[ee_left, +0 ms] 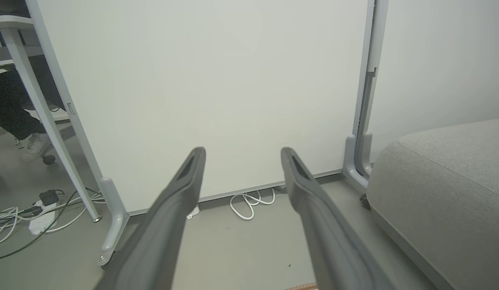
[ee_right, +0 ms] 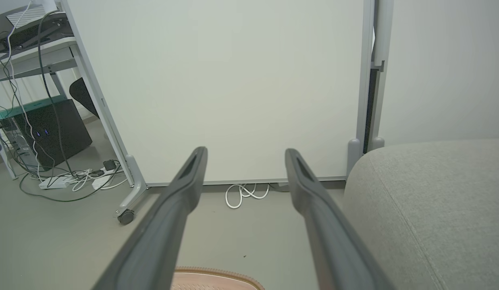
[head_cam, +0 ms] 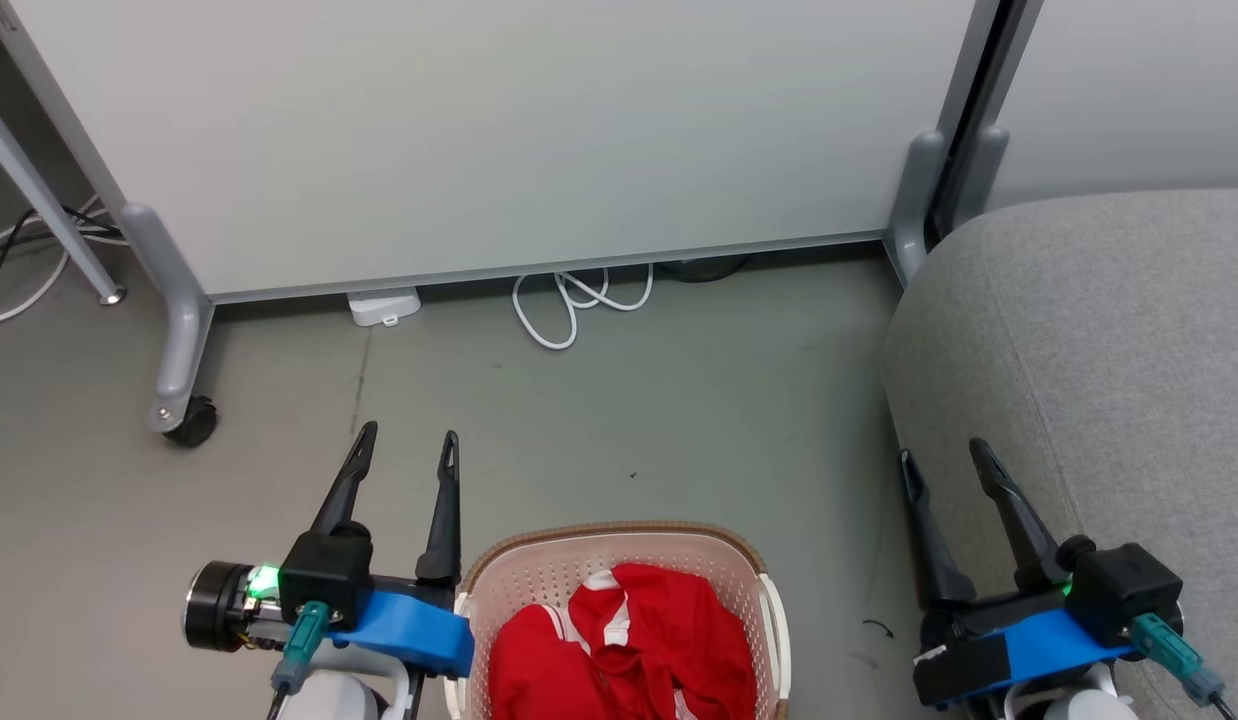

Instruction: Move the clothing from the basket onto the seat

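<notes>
Nearest, the left end effector (head_cam: 409, 433) hovered with its two dark fingers spread well apart, gripping nothing and touching nothing, just beside the left rim of the basket (head_cam: 539, 575). The right end effector (head_cam: 942, 451) was likewise wide open and empty, off to the basket's right and close by the rounded edge of the seat (head_cam: 1099, 350). Between the two arms the cream basket stood on the grey floor (head_cam: 679, 420), and the clothing (head_cam: 619, 640), red with white stripes, lay bunched inside it, apart from the seat. The grey woven seat rose at the right, its corner near the foot of a post. Farther off, a pale partition panel (head_cam: 479, 130) stood across the view on grey legs, one ending in a dark caster (head_cam: 191, 420). A white cable (head_cam: 579, 300) lay looped on the floor under the panel's lower edge, with a small white box (head_cam: 384, 306) beside it to the left.
</notes>
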{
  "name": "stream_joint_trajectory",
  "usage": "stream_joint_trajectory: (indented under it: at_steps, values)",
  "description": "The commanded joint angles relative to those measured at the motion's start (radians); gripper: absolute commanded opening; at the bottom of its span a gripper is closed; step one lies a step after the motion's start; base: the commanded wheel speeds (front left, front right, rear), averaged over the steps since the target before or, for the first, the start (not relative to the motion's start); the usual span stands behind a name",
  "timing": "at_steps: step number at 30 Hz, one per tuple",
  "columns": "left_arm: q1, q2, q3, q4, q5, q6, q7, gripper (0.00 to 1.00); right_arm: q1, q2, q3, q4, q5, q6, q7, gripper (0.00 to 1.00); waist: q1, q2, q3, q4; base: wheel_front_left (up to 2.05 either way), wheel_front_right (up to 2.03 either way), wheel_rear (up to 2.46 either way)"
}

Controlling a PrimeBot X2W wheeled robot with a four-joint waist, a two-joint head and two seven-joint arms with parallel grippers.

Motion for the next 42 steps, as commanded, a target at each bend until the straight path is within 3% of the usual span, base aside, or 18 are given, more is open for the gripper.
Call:
stream_joint_trajectory:
  at_steps: [1, 9, 21, 34, 42]
  values:
    - [-0.021, 0.006, -0.003, 0.008, 0.009, -0.006, -0.005, 1.0, -0.014, -0.006, 0.002, -0.006, -0.001, 0.002, -0.004, 1.0, 0.0, 0.0, 0.014, -0.009, 0.0, 0.0, 0.0]
    - [-0.173, 0.038, -0.085, 0.135, 0.039, -0.065, -0.004, 1.0, -0.08, -0.005, 0.003, -0.039, -0.02, 0.002, -0.004, 1.0, 0.0, 0.0, 0.149, -0.054, 0.0, 0.0, 0.0]
    - [-0.424, 0.101, -0.291, 0.392, 0.085, -0.09, -0.004, 1.0, -0.242, -0.005, 0.028, -0.09, -0.044, 0.001, -0.003, 1.0, 0.0, 0.0, 0.413, -0.129, 0.0, 0.0, 0.0]
    - [-0.654, 0.158, -0.67, 0.709, 0.026, -0.089, -0.004, 1.0, -0.367, -0.004, 0.07, -0.136, -0.046, 0.001, -0.004, 1.0, 0.0, 0.0, 0.622, -0.182, 0.0, 0.0, 0.0]
    - [-0.766, 0.137, -0.91, 0.908, -0.019, -0.089, 0.05, 1.0, -0.421, -0.004, 0.095, -0.174, -0.043, 0.001, -0.003, 1.0, 0.0, 0.0, 0.737, -0.206, 0.0, 0.0, 0.0]
